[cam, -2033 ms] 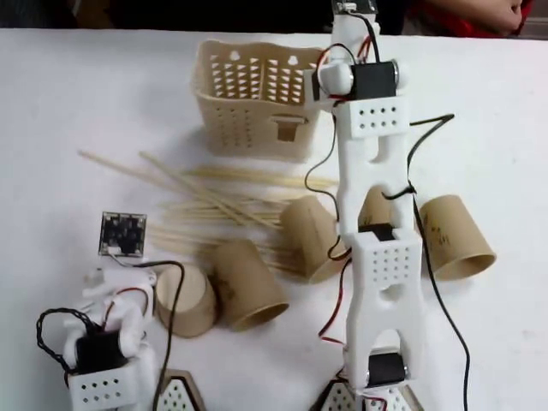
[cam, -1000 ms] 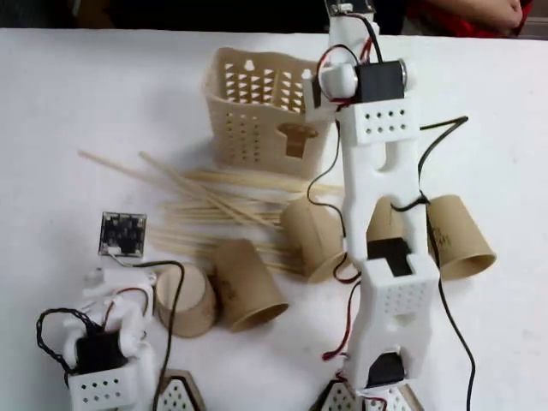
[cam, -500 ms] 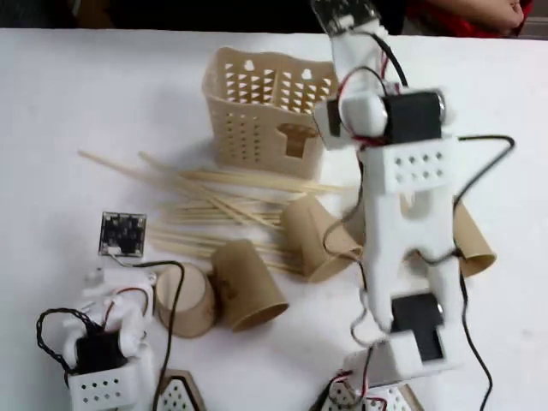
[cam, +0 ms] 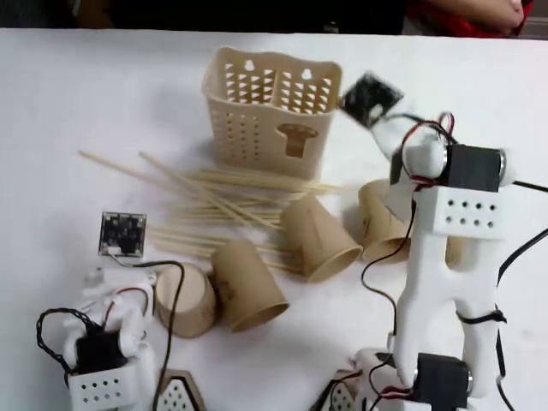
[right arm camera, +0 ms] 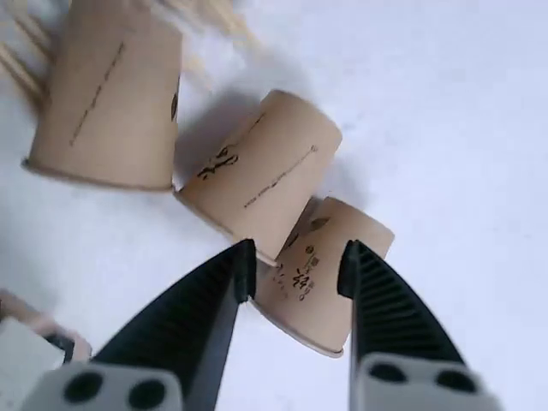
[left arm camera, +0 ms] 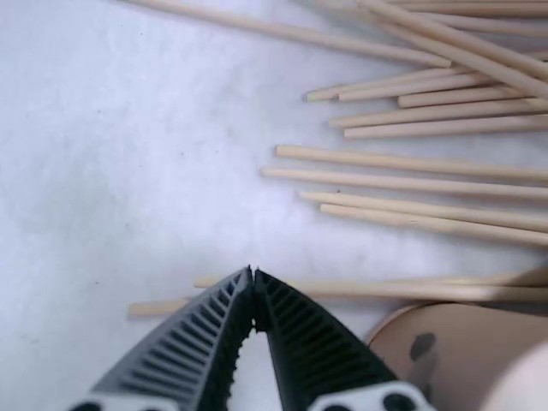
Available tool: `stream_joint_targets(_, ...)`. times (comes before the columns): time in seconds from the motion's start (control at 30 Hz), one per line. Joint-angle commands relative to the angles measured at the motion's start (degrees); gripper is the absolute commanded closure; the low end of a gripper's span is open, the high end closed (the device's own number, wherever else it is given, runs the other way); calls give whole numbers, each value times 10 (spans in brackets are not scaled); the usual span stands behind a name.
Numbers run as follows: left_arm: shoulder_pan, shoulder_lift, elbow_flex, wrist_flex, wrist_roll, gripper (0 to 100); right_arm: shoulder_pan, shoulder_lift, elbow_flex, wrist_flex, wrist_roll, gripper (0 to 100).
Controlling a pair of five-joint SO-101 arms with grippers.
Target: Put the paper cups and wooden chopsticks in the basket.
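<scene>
The right claw (right arm camera: pixel 297 261) hangs open, moderately wide, over a paper cup (right arm camera: pixel 330 274) that lies on its side on the table (right arm camera: pixel 445 103), touching a second cup (right arm camera: pixel 261 171). To grip well, I judge it should drop straight down so the jaws straddle this cup alone — no nudging the neighbour. The left claw (left arm camera: pixel 254 287) is closed on nothing, low by the scattered wooden chopsticks (left arm camera: pixel 411 163). The basket (cam: pixel 257 137) stands upright beyond them — nothing shows inside it.
</scene>
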Motion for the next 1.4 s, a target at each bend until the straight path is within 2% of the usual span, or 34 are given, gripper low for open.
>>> stream_joint_targets(0.0,-4,-5,-25,-10,-7,976,29,-22,36,0,91,827)
stream_joint_targets(0.37,-4,-5,-25,-11,-7,976,79,-65,185,-61,272,824)
stream_joint_targets(0.47,-4,-5,-25,-11,-7,976,80,-111,261,-114,286,792)
stream_joint_targets(0.67,-4,-5,-25,-11,-7,976,75,-167,418,-292,282,779)
stream_joint_targets(0.83,-4,-5,-25,-11,-7,976,75,-160,488,-417,222,783)
stream_joint_targets(0.93,-4,-5,-25,-11,-7,976,73,-158,502,-455,190,832)
stream_joint_targets(1.23,-4,-5,-25,-10,-7,976,65,-164,488,-502,79,983)
stream_joint_targets(1.37,-4,-5,-25,-10,-7,976,66,-164,465,-498,35,979)
